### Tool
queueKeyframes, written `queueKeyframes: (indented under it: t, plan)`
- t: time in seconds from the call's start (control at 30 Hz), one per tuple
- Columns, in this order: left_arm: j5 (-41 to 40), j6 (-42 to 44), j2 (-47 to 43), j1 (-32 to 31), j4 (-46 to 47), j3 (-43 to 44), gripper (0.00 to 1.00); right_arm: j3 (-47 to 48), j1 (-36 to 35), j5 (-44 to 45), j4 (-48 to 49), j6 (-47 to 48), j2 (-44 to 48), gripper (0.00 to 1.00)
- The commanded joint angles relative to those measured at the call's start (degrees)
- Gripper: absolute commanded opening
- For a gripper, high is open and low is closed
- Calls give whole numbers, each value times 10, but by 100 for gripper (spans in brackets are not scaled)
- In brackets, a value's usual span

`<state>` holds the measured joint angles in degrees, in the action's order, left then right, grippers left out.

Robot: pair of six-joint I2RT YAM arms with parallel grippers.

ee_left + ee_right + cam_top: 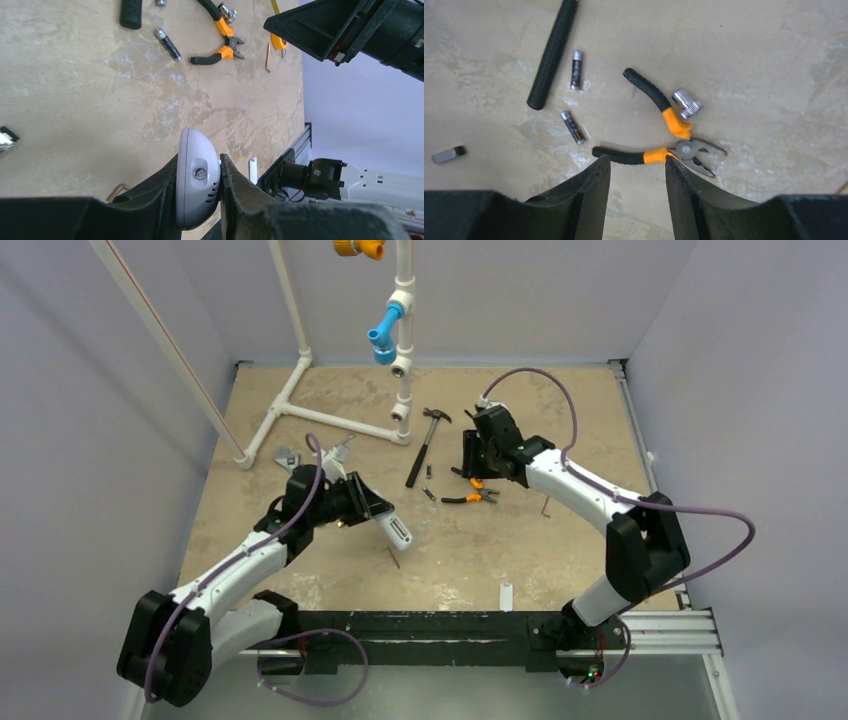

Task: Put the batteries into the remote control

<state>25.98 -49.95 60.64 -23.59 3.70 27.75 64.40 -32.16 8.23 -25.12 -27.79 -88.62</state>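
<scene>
Two batteries (573,127) are lying loose on the table (764,45), not yet in the remote control (197,180), so we are judging the loading as not begun. In the overhead view they are sitting at about one o'clock of the remote, apart from each other and just beside the hammer (553,52) handle.

We are pinching the remote by its long sides in our left gripper (199,161), fingers pressed tight against it, its rounded end sticking out past the fingertips. We are probably holding it this way to make it steady and reachable while the other arm is fetching the cells. From these views we cannot tell whether the battery bay is facing up or uncovered. A small white cover strip (506,595) is lying at about four o'clock of the remote, near the table's front edge, which is hinting that the bay is open.

Our right gripper (638,160) is hovering above the table with its fingers spread and nothing between them. From its wrist camera the nearer battery is sitting at ten o'clock of the gap and the farther one at eleven o'clock. The pliers (674,125) are sprawling from twelve to one o'clock, one black handle running just beyond the gap. We are reading the spread as readying for a pickup. The gripper needs shifting toward ten o'clock first, or we are risking closing on the pliers handle instead.
</scene>
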Motion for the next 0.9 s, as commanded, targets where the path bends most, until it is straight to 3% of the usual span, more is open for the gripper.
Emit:
queueKeyframes:
  t: [0.0, 0.1, 0.37, 0.87]
  plan:
    - [-18, -19, -62, 38, 11, -21, 0, 48, -3, -73, 45, 53, -39, 43]
    - [-19, -18, -80, 58, -2, -27, 0, 54, -17, -106, 74, 89, -68, 42]
    - [11, -22, -74, 79, 13, -42, 0, 107, -103, -84, 74, 168, -139, 41]
    - [37, -24, -45, 80, 34, -35, 0, 145, -107, -40, 62, 190, -220, 35]
